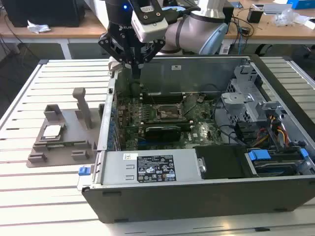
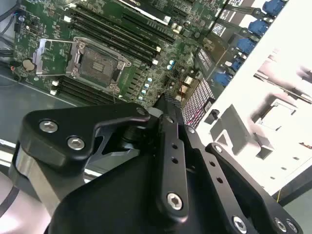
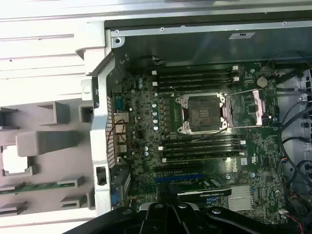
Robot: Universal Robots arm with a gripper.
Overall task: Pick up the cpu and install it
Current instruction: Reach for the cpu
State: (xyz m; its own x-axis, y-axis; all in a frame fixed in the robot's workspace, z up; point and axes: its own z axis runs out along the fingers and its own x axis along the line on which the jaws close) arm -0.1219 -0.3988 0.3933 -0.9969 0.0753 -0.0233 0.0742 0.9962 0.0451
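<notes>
The cpu (image 1: 51, 131) is a small silvery square lying flat in the grey plastic holder (image 1: 64, 142), on the table at the exterior view's left of the open computer case. In the first wrist view the cpu (image 3: 14, 161) lies pale in the holder (image 3: 44, 146). My gripper (image 1: 136, 73) hangs over the case's rear corner above the green motherboard (image 1: 128, 118), its black fingers (image 2: 168, 126) pressed together with nothing between them. The black-framed socket (image 1: 165, 112) (image 3: 202, 113) (image 2: 97, 63) stands open, with no chip in it.
The case wall (image 1: 106, 123) rises between holder and motherboard. A long black expansion card (image 1: 157, 132) sits beside the socket. A labelled power supply (image 1: 147, 167) is at the front, with a drive cage (image 1: 246, 93) and cables at the exterior view's right. Under it all is a slatted white table (image 1: 29, 196).
</notes>
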